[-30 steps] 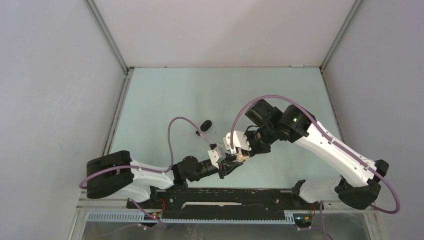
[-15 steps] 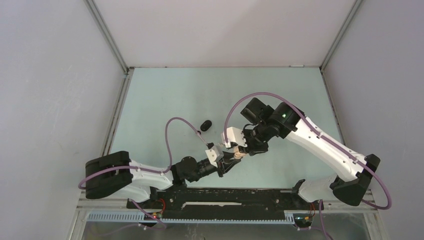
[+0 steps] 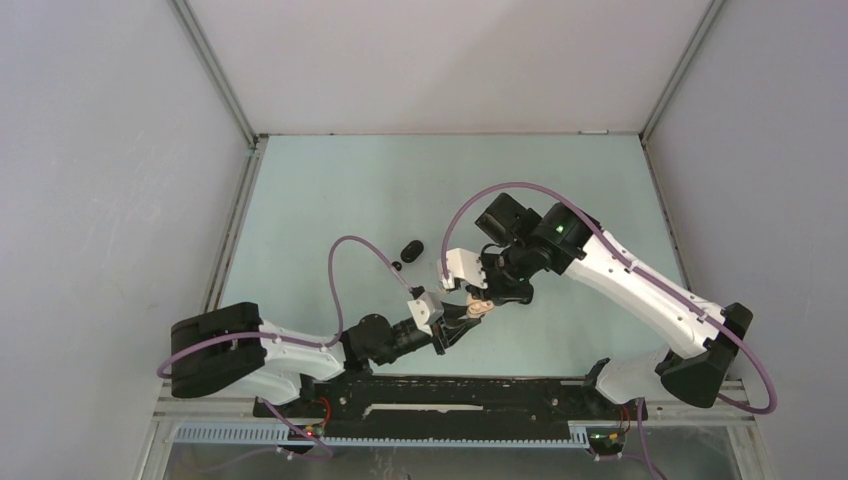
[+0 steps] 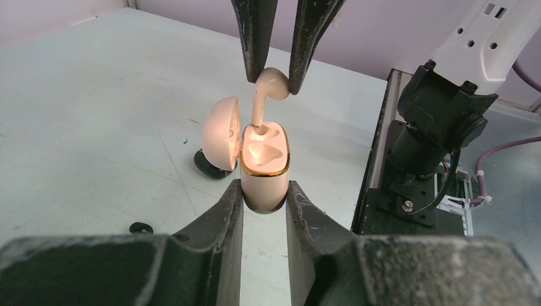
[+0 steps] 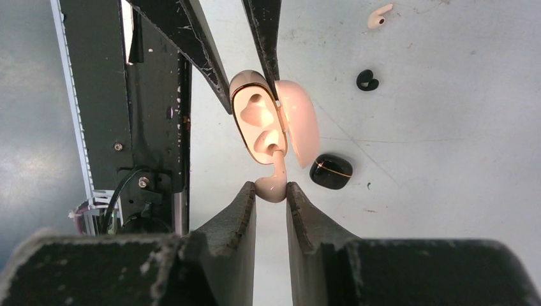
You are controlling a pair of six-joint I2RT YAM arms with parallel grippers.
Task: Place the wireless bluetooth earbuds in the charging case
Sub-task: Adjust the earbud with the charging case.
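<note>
Cream earbud [image 4: 273,83], pinched by right pincer [image 5: 270,191], shifted left, stem touching case [image 4: 263,162] clamped by left pincer [image 4: 264,194].

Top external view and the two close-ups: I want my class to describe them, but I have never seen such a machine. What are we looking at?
The machine is a left arm and a right arm, bolted at the near edge of a table. The wide picture comes from a fixed camera above and behind them. Each close-up comes from a camera on one wrist, looking past that arm's own two-fingered hand. The left hand grips an open cream charging case. The right hand pinches a cream earbud, its stem tip at the mouth of one slot in the case. On the table lie a black case, a black earbud and a second cream earbud.
</note>
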